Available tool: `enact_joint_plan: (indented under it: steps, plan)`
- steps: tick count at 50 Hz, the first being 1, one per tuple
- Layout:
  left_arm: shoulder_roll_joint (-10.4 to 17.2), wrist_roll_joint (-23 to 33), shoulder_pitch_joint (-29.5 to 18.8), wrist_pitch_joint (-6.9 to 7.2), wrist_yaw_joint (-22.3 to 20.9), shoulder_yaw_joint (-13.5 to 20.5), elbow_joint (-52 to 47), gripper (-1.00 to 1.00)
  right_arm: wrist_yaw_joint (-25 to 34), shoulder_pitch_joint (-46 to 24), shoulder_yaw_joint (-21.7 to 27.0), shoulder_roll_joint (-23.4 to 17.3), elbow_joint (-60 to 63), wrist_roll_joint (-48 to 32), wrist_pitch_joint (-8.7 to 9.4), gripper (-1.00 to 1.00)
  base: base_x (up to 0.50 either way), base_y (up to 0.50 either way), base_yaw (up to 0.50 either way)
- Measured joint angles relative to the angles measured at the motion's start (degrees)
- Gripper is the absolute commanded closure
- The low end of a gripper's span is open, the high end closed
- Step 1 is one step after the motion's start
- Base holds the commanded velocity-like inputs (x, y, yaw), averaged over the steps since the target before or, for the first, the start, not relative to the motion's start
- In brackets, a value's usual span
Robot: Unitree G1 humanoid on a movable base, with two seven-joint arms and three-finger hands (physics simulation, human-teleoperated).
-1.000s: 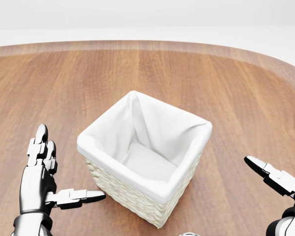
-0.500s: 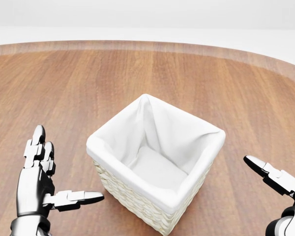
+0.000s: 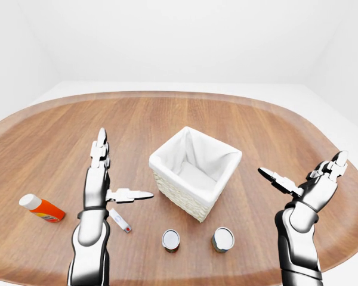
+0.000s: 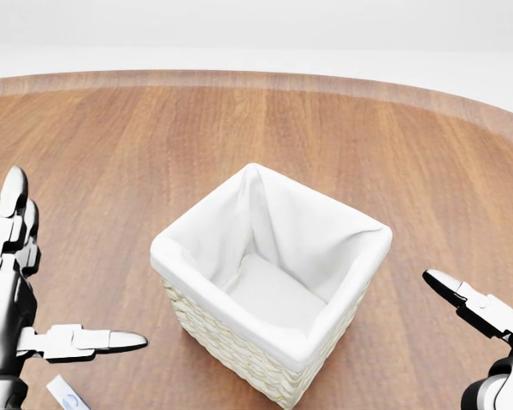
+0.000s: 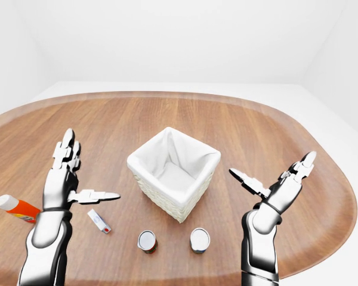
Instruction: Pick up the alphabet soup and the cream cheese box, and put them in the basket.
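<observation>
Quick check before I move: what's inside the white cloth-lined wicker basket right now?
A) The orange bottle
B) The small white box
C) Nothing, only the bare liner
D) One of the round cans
C: the white cloth-lined wicker basket shows only bare liner inside, while both round cans, the small white box and the orange bottle all lie on the wooden table outside it.

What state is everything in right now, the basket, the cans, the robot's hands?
basket: upright, white-lined, empty
left can: standing upright
right can: standing upright
orange bottle: lying on its side
small white box: lying flat
left hand: open, holding nothing
right hand: open, holding nothing
</observation>
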State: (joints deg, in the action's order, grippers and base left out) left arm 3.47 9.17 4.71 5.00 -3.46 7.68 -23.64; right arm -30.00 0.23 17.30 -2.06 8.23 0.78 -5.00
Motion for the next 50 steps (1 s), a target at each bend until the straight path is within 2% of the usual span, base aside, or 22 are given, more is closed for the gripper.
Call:
enact_joint_plan:
  steps: [11,21,29,32,36,39,44,50]
  plan:
    - [0.8,12.13,-0.22,0.0,-3.81,2.31,-8.17,-1.0,0.0,-0.14,0.02,-0.1,-0.47,0.14,0.0,-1.0,0.0,0.0,0.0]
    - [1.56,27.81,0.79,0.0,-8.1,1.89,-12.67,-1.0,0.0,-0.21,-0.03,-0.16,-0.8,0.03,0.0,-1.0,0.0,0.0,0.0]
    - [1.68,40.73,2.54,-0.2,-12.3,3.34,-17.02,-1.0,0.0,-0.12,-0.1,-0.14,-0.76,-0.16,0.0,-1.0,0.0,0.0,0.0]
    - [1.52,44.23,3.22,-1.1,-14.34,4.51,-18.85,-1.0,0.0,-0.07,-0.11,-0.11,-0.72,-0.26,0.0,-1.0,0.0,0.0,0.0]
    - [1.35,47.75,3.86,-3.1,-16.84,6.46,-20.7,-1.0,0.0,0.0,-0.11,-0.07,-0.54,-0.33,0.0,-1.0,0.0,0.0,0.0]
    - [1.28,49.89,4.29,-5.37,-17.91,7.76,-21.4,-1.0,0.0,0.08,-0.11,-0.03,-0.37,-0.35,0.0,-1.0,0.0,0.0,0.0]
    - [0.84,53.44,5.39,-10.0,-17.83,9.0,-21.19,-1.0,0.0,0.18,-0.11,0.03,-0.15,-0.41,0.0,-1.0,0.0,0.0,0.0]
    - [0.01,57.84,7.46,-10.0,-15.77,9.11,-19.5,-1.0,0.0,0.22,-0.1,0.07,0.05,-0.44,0.0,-1.0,0.0,0.0,0.0]
